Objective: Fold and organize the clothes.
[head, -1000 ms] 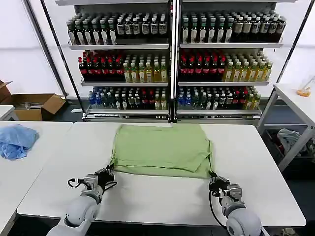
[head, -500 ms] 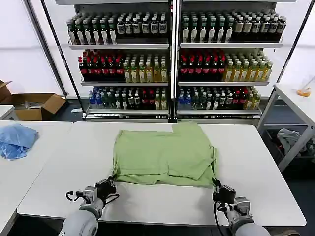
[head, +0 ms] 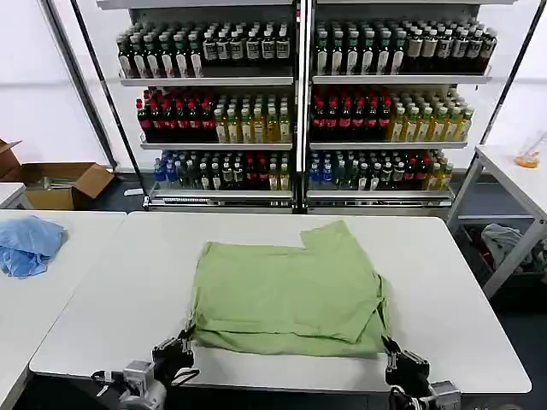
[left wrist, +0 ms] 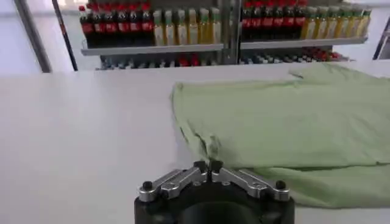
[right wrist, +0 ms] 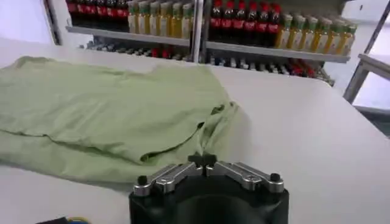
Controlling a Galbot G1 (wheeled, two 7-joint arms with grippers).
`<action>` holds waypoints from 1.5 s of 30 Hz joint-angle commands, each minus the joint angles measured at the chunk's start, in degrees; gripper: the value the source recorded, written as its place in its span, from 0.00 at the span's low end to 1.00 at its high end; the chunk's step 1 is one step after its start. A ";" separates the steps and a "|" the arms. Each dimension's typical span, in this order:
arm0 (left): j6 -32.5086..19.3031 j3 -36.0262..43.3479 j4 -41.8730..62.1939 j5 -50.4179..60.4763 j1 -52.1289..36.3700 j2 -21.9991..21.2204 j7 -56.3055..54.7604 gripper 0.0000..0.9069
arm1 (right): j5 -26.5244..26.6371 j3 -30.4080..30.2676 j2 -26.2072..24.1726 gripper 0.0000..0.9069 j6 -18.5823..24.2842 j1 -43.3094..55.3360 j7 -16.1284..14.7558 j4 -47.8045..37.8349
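Observation:
The clothes are one light green shirt (head: 291, 290), lying folded and flat on the white table (head: 111, 282). My left gripper (head: 184, 340) is at its near left corner, by the table's front edge, shut on a pinch of the fabric. In the left wrist view the left gripper (left wrist: 208, 165) meets tip to tip on the shirt (left wrist: 286, 122), which bunches up at the corner. My right gripper (head: 389, 348) is shut on the near right corner. The right wrist view shows the right gripper (right wrist: 202, 161) pinching a raised fold of the shirt (right wrist: 109, 109).
A light blue cloth (head: 26, 243) lies on the neighbouring table to the left. Shelves of bottles (head: 299, 102) stand behind the table. A cardboard box (head: 64, 184) sits on the floor at far left. A grey-green cloth (head: 508, 239) lies in a dark bin at the right.
Both grippers have drawn back toward the table's front edge, dragging the shirt with them. The shirt now lies nearer to me, and its far right corner has skewed.

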 commanded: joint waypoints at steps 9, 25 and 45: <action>2.81 -3.37 -10.37 4.94 11.77 -0.89 2.04 1.00 | -6.76 2.16 0.97 1.00 -1.53 -8.88 -1.36 6.47; 1.23 -6.24 -10.22 -3.08 1.70 0.55 -3.05 1.00 | 1.30 2.21 -4.35 1.00 -0.56 9.87 1.08 4.44; 5.34 9.29 16.96 -3.65 -32.25 0.31 -3.82 1.00 | 16.70 -22.72 -1.93 1.00 -12.43 58.04 9.21 -28.93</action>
